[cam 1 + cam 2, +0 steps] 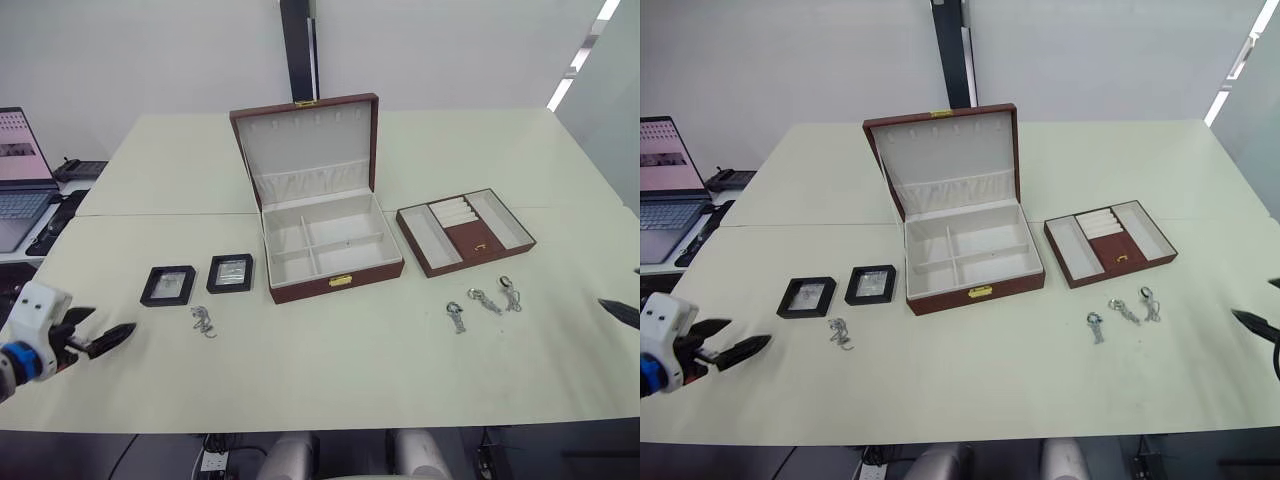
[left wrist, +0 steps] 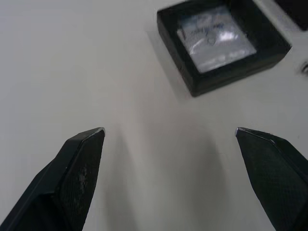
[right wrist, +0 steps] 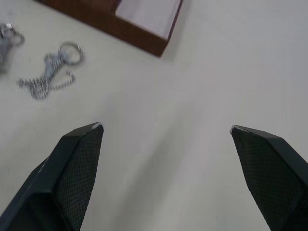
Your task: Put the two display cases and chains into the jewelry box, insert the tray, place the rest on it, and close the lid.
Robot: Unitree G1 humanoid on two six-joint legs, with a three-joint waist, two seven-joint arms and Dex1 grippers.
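My right gripper [image 3: 166,130] is mostly cut off; both grippers gape wide, left gripper [image 2: 169,132] too. Two display cases [image 1: 168,285] [image 1: 231,272], four chains [image 1: 203,321].

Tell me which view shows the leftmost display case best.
The left wrist view: the leftmost display case appears close up, its clear window and black frame plain. Both eye views show it small, left of the second display case. In the right wrist view, it is absent.

The left arm [image 1: 22,340] ends in a white boxy wrist with a blue ring; both jaws have black, pointed, faintly textured fingers [image 2: 79,168].
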